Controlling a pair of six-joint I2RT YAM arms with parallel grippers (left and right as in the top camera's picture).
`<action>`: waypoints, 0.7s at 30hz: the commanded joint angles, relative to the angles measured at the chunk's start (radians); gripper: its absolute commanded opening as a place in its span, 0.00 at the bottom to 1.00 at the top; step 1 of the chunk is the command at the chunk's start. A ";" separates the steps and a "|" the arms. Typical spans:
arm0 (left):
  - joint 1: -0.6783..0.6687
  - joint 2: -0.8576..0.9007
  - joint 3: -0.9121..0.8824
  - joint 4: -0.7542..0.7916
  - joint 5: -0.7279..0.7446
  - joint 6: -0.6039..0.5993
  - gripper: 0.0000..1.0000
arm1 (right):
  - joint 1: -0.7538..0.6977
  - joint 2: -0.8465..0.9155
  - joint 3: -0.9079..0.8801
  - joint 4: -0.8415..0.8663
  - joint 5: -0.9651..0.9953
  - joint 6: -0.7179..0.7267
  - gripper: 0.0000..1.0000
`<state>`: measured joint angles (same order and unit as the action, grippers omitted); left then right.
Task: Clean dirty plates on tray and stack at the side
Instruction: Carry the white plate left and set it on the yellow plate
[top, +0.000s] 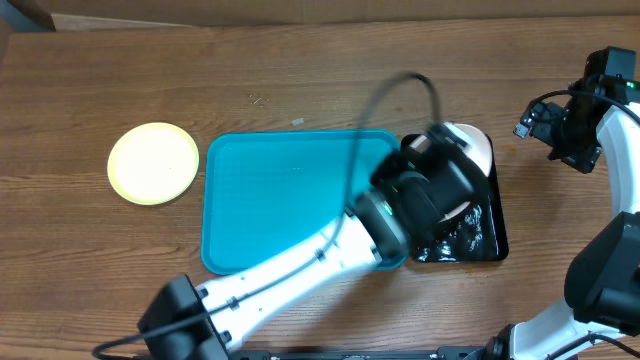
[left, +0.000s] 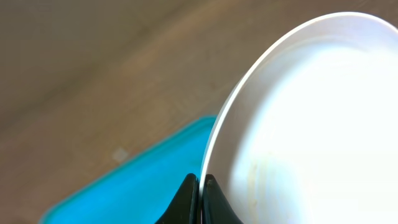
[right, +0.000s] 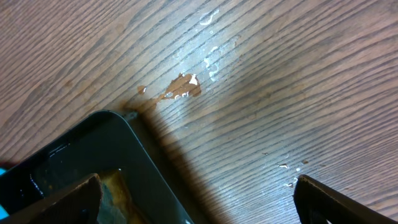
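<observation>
Clamping the rim of the round white shallow plate (left: 311, 124) in the left jaws, turquoise rectangular plastic tray (left: 137, 186) just beside them. Seems stiff, light, slippery: deeper rim hold advised. Nothing in the wide-apart right jaws.

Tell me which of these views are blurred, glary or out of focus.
Overhead: the left arm over the glossy black rectangular tray is motion-smeared. Left wrist: the round white plate is blown out, the brown wooden table behind it out of focus. Right wrist: sharp wood grain, with glints off wet spots.
</observation>
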<state>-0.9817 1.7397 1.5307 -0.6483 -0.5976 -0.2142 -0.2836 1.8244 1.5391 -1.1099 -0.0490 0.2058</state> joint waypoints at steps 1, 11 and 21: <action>0.220 -0.047 0.041 -0.036 0.467 -0.132 0.04 | -0.001 -0.003 0.020 0.005 -0.005 0.004 1.00; 1.028 -0.029 0.041 -0.270 0.900 -0.174 0.04 | -0.001 -0.003 0.020 0.005 -0.005 0.004 1.00; 1.461 0.006 0.016 -0.309 0.706 -0.130 0.04 | -0.001 -0.003 0.020 0.005 -0.005 0.004 1.00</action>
<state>0.4530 1.7374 1.5455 -0.9623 0.1524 -0.3637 -0.2836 1.8244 1.5391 -1.1103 -0.0490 0.2062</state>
